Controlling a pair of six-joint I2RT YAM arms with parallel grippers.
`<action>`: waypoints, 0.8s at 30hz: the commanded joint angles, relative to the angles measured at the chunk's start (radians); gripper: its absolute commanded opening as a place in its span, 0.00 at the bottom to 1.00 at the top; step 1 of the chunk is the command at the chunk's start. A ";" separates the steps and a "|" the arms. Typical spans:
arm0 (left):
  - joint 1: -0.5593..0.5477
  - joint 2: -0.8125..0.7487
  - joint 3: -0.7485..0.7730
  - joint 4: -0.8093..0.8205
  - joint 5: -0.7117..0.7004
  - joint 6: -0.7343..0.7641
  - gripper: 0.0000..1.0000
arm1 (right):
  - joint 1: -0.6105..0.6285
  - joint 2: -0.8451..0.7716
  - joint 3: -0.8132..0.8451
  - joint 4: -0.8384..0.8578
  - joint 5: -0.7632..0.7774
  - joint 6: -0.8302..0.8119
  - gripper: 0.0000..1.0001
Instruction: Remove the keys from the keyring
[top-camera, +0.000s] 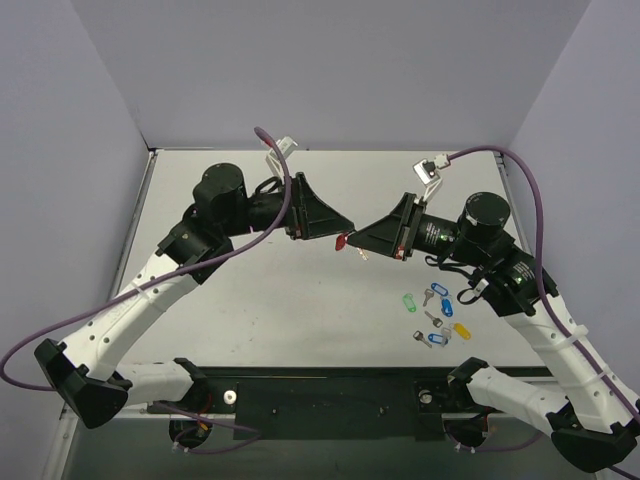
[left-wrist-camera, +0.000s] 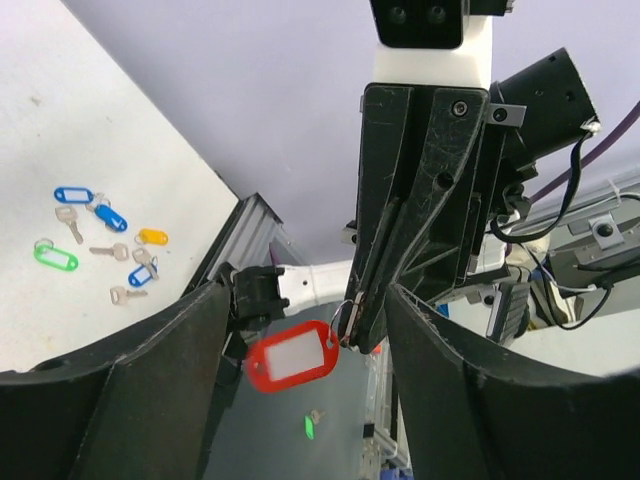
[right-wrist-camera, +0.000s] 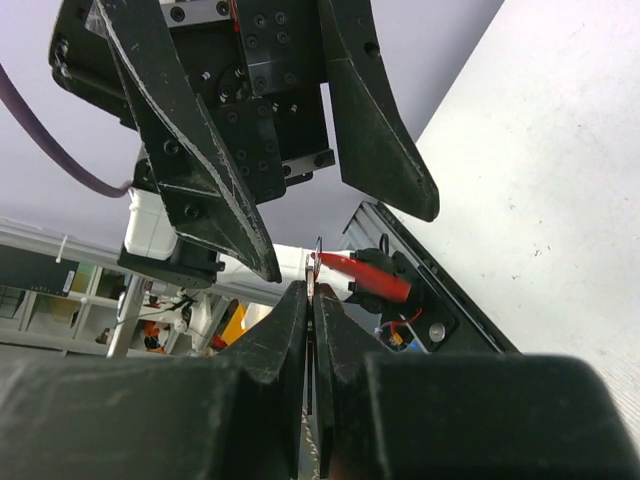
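Note:
The red key tag (left-wrist-camera: 292, 356) hangs in the air between the two arms, its thin split ring (left-wrist-camera: 345, 312) at its upper right end. My right gripper (right-wrist-camera: 312, 288) is shut on a thin flat metal piece at the ring, seen edge-on, which looks like the small key. The tag (right-wrist-camera: 365, 272) sticks out past its tips. My left gripper (left-wrist-camera: 305, 300) is open, its fingers on either side of the tag and not touching it. In the top view the tag (top-camera: 342, 241) sits between the left gripper (top-camera: 340, 228) and the right gripper (top-camera: 360, 240), above the table's middle.
Loose tags and keys lie on the table at the front right: a green tag (top-camera: 407, 300), three blue tags (top-camera: 440, 291), a yellow tag (top-camera: 461, 329) and small keys beside them. They also show in the left wrist view (left-wrist-camera: 56, 258). Walls enclose the table.

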 joint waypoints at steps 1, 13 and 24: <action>-0.002 -0.078 -0.046 0.152 -0.081 -0.055 0.74 | 0.005 -0.014 -0.004 0.096 0.011 0.022 0.00; 0.000 -0.224 -0.228 0.390 -0.210 -0.107 0.64 | 0.005 0.000 -0.016 0.228 0.002 0.111 0.00; -0.002 -0.241 -0.336 0.594 -0.239 -0.190 0.61 | 0.007 0.011 -0.039 0.357 -0.021 0.189 0.00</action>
